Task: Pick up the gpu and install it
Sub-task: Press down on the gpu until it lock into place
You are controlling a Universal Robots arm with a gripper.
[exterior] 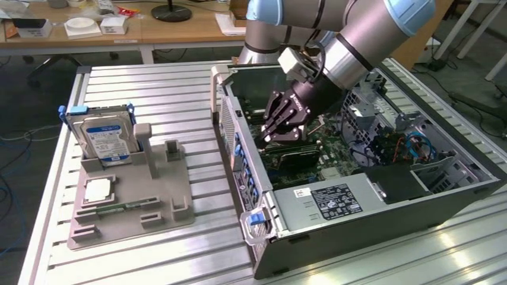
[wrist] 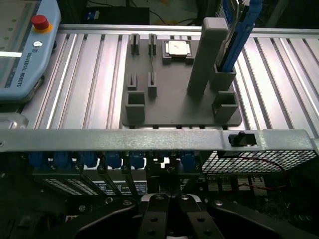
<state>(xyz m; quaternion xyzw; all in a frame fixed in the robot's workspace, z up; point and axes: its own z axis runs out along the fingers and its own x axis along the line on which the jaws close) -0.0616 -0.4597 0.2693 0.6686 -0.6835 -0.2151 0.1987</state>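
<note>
The gripper (exterior: pixel 287 135) is down inside the open computer case (exterior: pixel 396 202), its black fingers drawn fully together. They sit on the top edge of the gpu (exterior: pixel 291 155), a thin black card that stands on edge on the green motherboard (exterior: pixel 329 148), at about 4 o'clock from the fingertips in the exterior view. Contact looks close, but whether the fingers actually pinch the card's edge cannot be told. In the wrist view the two finger bases (wrist: pixel 168 219) meet at the middle, with the case's metal rim (wrist: pixel 149 140) crossing just beyond them and a row of blue clips (wrist: pixel 112 160) under that rim.

At 5 o'clock from the gripper in the exterior view lies the silver power supply (exterior: pixel 325 205) with its black label. At 3 o'clock, deeper in the case, blue cables (exterior: pixel 416 145) loop among the bays.

Outside the case, at 9 o'clock, a grey parts holder (exterior: pixel 130 202) rests on the ribbed aluminium table (exterior: pixel 158 89). A hard drive (exterior: pixel 101 135) with a blue-white label stands upright in its far slot, a square processor (exterior: pixel 97 190) lies flat on it, and a narrow green memory stick (exterior: pixel 119 208) lies just nearer the camera. In the wrist view a teach pendant (wrist: pixel 25 50) with a red button sits on the table beside the holder.
</note>
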